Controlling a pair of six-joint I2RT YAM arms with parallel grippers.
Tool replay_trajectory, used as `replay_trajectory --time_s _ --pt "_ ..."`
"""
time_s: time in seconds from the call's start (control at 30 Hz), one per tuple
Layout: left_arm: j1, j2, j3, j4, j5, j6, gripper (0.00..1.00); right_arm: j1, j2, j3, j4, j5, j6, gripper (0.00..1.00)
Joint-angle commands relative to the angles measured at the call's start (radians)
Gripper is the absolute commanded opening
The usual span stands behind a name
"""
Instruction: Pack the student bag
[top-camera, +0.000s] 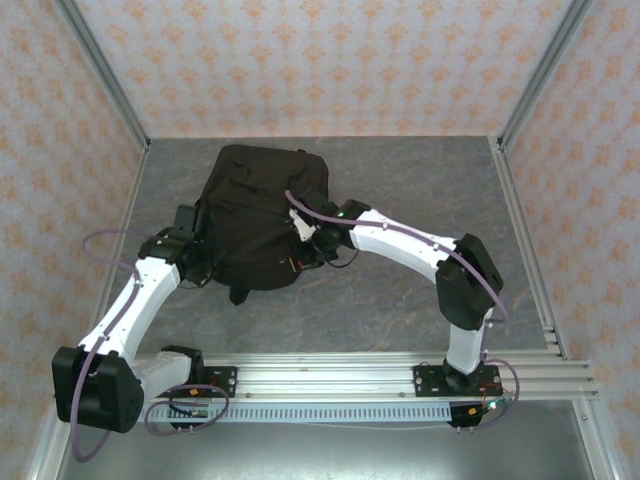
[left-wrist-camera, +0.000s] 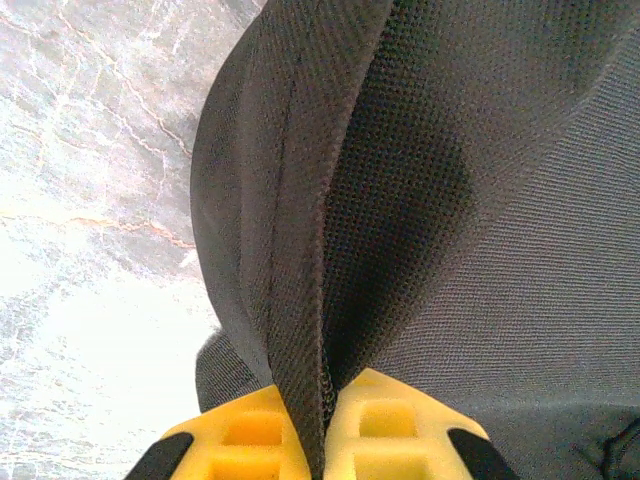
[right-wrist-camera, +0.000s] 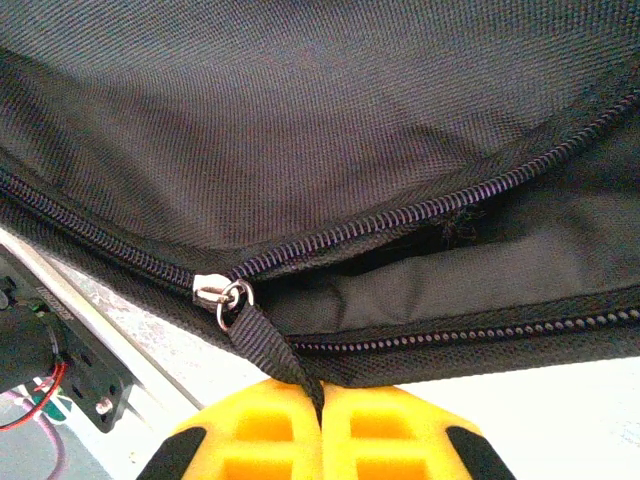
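Where its two yellow fingers meet, the right gripper (right-wrist-camera: 320, 425) is squeezed tight on a thin black pull strap (right-wrist-camera: 268, 345). That strap goes up to a small silver ring on the slider (right-wrist-camera: 213, 290) of a zip (right-wrist-camera: 420, 212). Left of the slider the zip looks like one closed line. Right of it the two rows of teeth stand apart, and dark cloth shows in the gap between them. All this cloth is part of the bag (right-wrist-camera: 300, 120), which hangs over the fingers like a black roof. Under its edge you can see a bit of pale table (right-wrist-camera: 560, 420).

Over on the other side, the left gripper (left-wrist-camera: 322, 432) is clamped too. Its yellow fingers pinch a fold (left-wrist-camera: 300, 300) of the bag's netted black cloth. The fold stands on its edge and runs straight up from between the fingers. More smooth black cloth spreads off to the right. Grey stone-look table shows on the left.

From above, the bag lies on the table, a little left of the middle and toward the back. It sits between the two arms. One gripper holds its left side, and the other holds its near right side.
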Motion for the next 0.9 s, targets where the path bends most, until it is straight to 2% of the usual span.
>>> replay_trajectory --time_s 0.0,0.17,0.3,0.37,0.4,0.57,0.67,0.77,0.87 --pt "0.037 -0.008 0.063 -0.075 -0.147 0.042 0.00 -0.014 -0.042 -0.022 0.027 -0.021 0.031 0.00" --pt "0.096 0.010 0.113 -0.099 -0.159 0.082 0.03 0.028 0.008 0.024 0.112 -0.086 0.111 0.00" --pt "0.132 0.014 0.159 -0.117 -0.248 0.110 0.06 0.069 0.072 0.099 0.170 -0.096 0.176 0.00" --pt "0.141 0.019 0.176 -0.132 -0.282 0.110 0.11 0.080 0.105 0.134 0.194 -0.089 0.201 0.00" --pt "0.141 0.019 0.180 -0.133 -0.278 0.112 0.18 0.086 0.120 0.150 0.204 -0.081 0.216 0.00" --pt "0.140 -0.039 0.125 -0.117 -0.161 0.093 0.46 0.095 0.169 0.193 0.223 -0.069 0.244 0.00" --pt "0.122 -0.091 0.044 -0.098 -0.064 0.023 0.53 0.096 0.165 0.179 0.230 -0.063 0.242 0.00" --pt "0.065 -0.145 -0.083 -0.002 0.061 -0.106 0.59 0.096 0.159 0.162 0.233 -0.061 0.230 0.00" --pt "-0.010 -0.164 -0.126 0.048 0.095 -0.195 0.67 0.095 0.153 0.148 0.238 -0.058 0.229 0.00"
